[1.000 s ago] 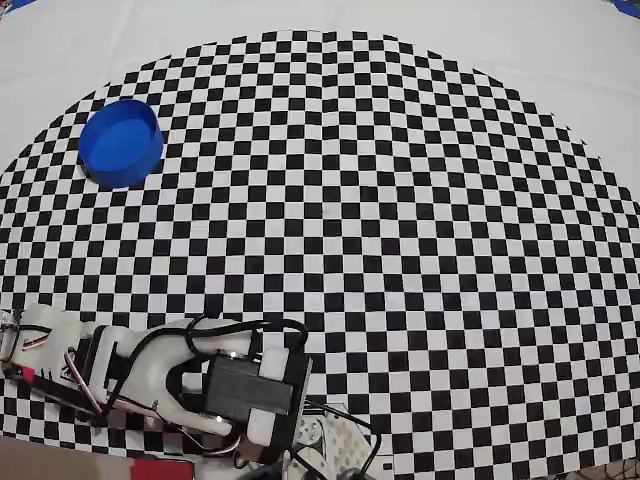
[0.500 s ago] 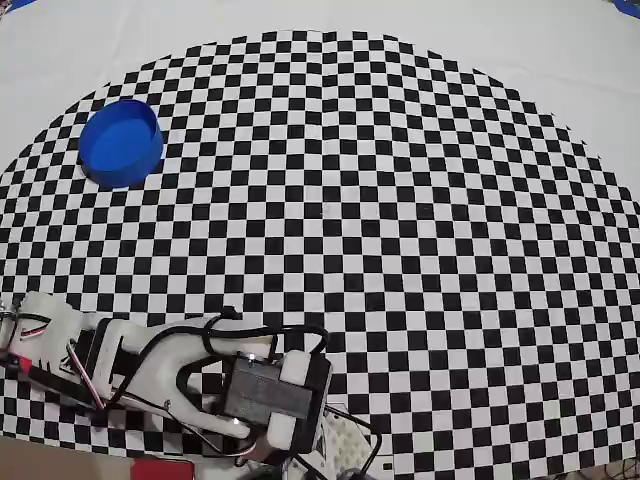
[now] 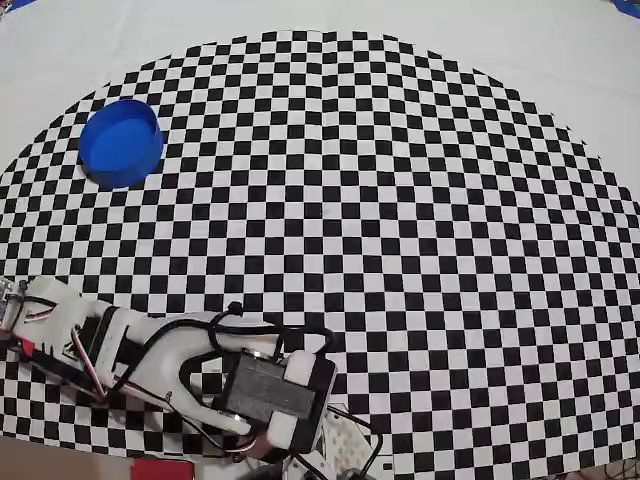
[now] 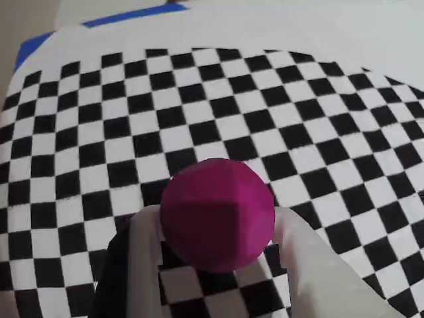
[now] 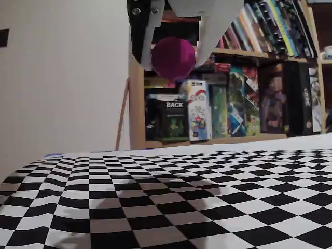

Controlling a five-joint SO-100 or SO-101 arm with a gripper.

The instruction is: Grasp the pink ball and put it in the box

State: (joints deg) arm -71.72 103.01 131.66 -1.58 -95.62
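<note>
The pink ball is a faceted magenta ball held between my two white fingers. My gripper is shut on it, one finger to its left and one to its right. In the fixed view the ball hangs high above the chequered cloth in my gripper. The box is a round blue tub at the upper left of the overhead view, far from my arm, which lies at the bottom left. The ball is out of the overhead view, past its left edge.
A black-and-white chequered cloth covers the table. A bookshelf full of books and boxes stands behind the table in the fixed view. A blue strip shows at the cloth's far edge in the wrist view.
</note>
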